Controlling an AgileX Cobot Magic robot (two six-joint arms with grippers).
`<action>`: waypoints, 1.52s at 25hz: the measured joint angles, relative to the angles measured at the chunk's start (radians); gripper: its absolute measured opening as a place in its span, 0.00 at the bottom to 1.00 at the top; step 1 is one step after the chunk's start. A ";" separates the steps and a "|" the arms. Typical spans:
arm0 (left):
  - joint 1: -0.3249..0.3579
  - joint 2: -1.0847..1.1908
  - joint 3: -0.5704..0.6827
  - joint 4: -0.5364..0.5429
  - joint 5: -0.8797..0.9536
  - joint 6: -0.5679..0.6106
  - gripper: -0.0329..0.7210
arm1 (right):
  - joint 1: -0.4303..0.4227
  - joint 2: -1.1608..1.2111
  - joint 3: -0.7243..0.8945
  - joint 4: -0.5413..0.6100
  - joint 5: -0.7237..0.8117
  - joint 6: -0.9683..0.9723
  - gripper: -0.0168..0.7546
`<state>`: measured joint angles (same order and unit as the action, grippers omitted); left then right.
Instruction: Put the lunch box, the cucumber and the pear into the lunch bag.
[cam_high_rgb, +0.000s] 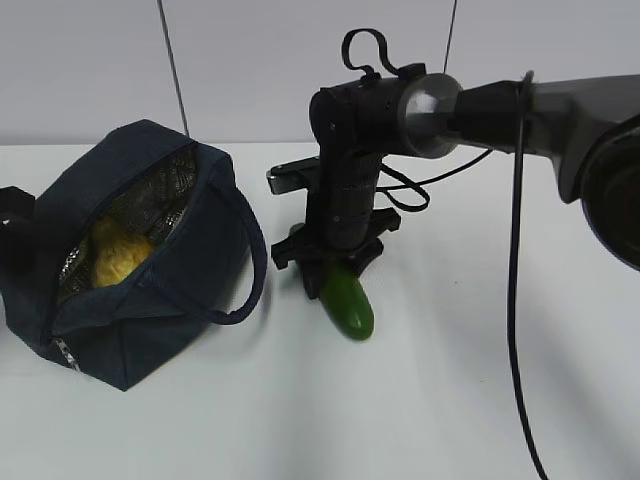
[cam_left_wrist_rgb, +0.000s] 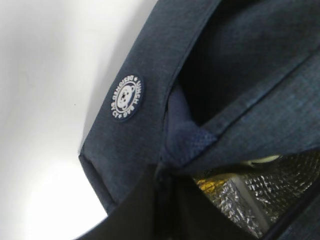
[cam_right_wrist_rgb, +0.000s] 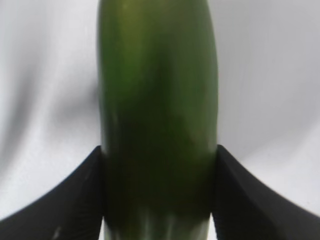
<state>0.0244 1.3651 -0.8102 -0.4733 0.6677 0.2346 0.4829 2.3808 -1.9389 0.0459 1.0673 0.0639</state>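
The navy lunch bag (cam_high_rgb: 150, 300) stands open at the left, its silver lining showing. The yellow pear (cam_high_rgb: 118, 255) lies inside it. On the table to the bag's right lies the dark green cucumber (cam_high_rgb: 350, 305). My right gripper (cam_high_rgb: 335, 272) comes straight down on its middle. In the right wrist view both black fingers press the cucumber (cam_right_wrist_rgb: 157, 75) from either side, so the right gripper (cam_right_wrist_rgb: 159, 150) is shut on it. My left gripper (cam_left_wrist_rgb: 167, 200) is shut on the end of the lunch bag (cam_left_wrist_rgb: 140, 60) by its opening. The lunch box is out of view.
The bag's loop handle (cam_high_rgb: 250, 270) hangs toward the cucumber. A black cable (cam_high_rgb: 515, 300) drops from the right arm (cam_high_rgb: 560, 110) to the table's front. A white wall stands close behind the white table (cam_high_rgb: 450, 400).
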 joint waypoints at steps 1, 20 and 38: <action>0.000 0.000 0.000 0.000 0.000 0.000 0.04 | 0.000 0.000 0.000 -0.002 0.007 -0.008 0.57; 0.000 0.000 0.000 0.003 -0.018 0.000 0.04 | 0.000 -0.049 -0.314 -0.101 0.158 -0.055 0.57; 0.000 0.000 0.000 0.003 -0.023 0.000 0.04 | 0.000 -0.227 -0.316 0.242 0.182 -0.069 0.57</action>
<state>0.0244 1.3651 -0.8102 -0.4705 0.6449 0.2346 0.4829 2.1536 -2.2553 0.2876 1.2497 -0.0055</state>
